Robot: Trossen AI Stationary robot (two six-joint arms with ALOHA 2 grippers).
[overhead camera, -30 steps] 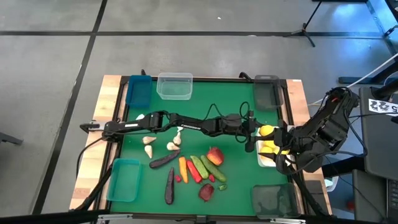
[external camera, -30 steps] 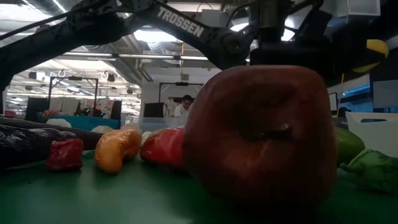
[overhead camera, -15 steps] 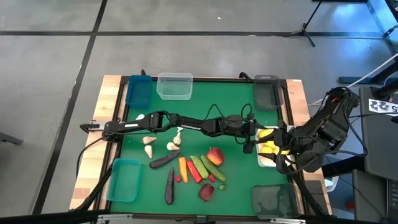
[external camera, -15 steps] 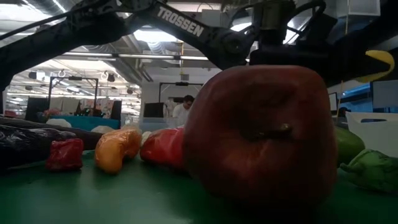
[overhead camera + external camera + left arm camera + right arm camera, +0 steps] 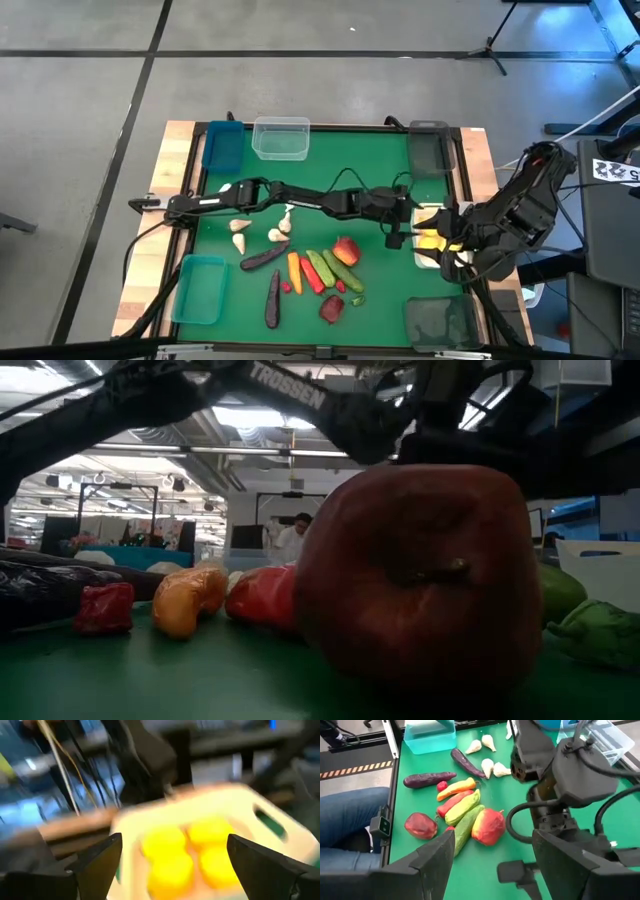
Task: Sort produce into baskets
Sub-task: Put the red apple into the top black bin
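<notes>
Grey concrete floor [image 5: 90, 120] with dark seams, tripod base [image 5: 492, 45], bright ceiling striplights [image 5: 240, 418], distant workbenches [image 5: 130, 555]

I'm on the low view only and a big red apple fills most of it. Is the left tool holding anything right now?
Observer: No. The left tool is open and empty, hanging over the white basket.
Operator: What's in that basket?
Observer: Four lemons, and nothing else that I can see.
Operator: And the right tool?
Observer: The right tool waits at the table's right edge beside that basket, open and empty.
</notes>
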